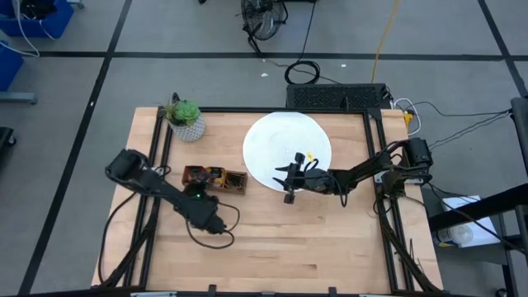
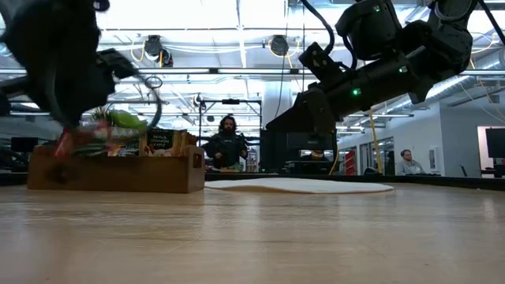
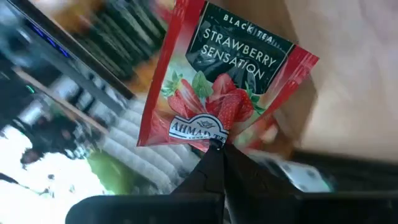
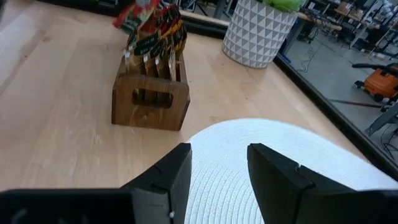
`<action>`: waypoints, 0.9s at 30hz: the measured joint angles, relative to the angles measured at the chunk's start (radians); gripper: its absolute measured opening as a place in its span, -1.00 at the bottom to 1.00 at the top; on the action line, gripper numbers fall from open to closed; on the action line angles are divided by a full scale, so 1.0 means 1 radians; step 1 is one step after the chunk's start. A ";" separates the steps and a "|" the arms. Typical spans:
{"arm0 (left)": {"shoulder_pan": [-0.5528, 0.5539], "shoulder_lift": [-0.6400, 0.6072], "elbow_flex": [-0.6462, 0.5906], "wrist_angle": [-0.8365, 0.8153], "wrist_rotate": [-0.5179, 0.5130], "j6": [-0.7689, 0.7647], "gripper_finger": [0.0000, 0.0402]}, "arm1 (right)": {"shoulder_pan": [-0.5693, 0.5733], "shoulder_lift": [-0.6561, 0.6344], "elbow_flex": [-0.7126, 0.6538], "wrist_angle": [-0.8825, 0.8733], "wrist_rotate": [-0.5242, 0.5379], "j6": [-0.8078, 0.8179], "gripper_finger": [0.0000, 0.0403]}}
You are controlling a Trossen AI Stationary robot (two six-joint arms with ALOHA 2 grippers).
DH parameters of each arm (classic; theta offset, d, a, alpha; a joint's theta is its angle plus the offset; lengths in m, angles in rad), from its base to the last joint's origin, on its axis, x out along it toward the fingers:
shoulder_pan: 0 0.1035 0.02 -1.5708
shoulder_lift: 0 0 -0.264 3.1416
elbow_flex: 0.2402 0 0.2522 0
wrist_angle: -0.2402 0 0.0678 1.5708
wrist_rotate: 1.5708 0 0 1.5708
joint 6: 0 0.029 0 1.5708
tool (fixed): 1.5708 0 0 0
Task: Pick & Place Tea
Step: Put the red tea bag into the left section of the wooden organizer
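We start with the table [image 1: 272, 247], a pale wooden top that carries everything. On it the white disc [image 1: 272, 140] lies flat toward the far side, and we take it for the drop spot, since it is bare and broad enough for many sachets. The wooden tray [image 1: 235, 180] sits just to the disc's left, with the tea standing upright in its compartments, packed on edge so a single packet can be pinched by its top. The plant [image 1: 186, 120] stands near the far left corner, well clear of the work.

Our right gripper [image 4: 219, 168] hangs over the near edge of the disc with its fingers apart and nothing between them. We judge it is waiting there to receive or tidy what arrives.

Our left gripper [image 3: 216, 149] is beside the tray's left end, its fingers pressed together on the lower edge of one red sachet [image 3: 217, 81], labelled black tea, strawberry. The packet hangs free of the tray, gripped by a thin margin only. That narrow hold keeps the fingers off the neighbouring packets, though we think it could let the sachet swing or slip on the way to the disc.
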 joint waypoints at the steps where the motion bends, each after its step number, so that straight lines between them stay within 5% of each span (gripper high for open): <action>1: 0.009 0.013 -0.002 -0.007 0.000 -0.008 -0.99 | 0.000 0.000 0.000 -0.008 0.000 0.005 -0.30; 5: 0.049 0.036 -0.001 0.001 0.031 -0.098 -0.98 | 0.000 0.000 0.000 -0.014 0.000 0.011 -0.30; 8: 0.094 0.025 0.005 0.013 0.046 -0.380 -0.98 | 0.000 0.001 0.000 -0.027 0.000 0.011 -0.30; 14: 0.071 -0.163 -0.007 0.171 -0.006 -0.607 -0.98 | 0.000 0.000 0.000 -0.017 0.000 0.011 -0.30; 19: 0.046 -0.343 -0.043 0.396 -0.191 -0.682 -0.99 | 0.000 0.001 -0.001 0.033 -0.012 0.023 -0.30; 27: 0.106 -0.404 -0.108 0.544 -0.597 -0.640 -0.98 | -0.054 0.082 0.033 0.444 -0.262 0.157 -0.30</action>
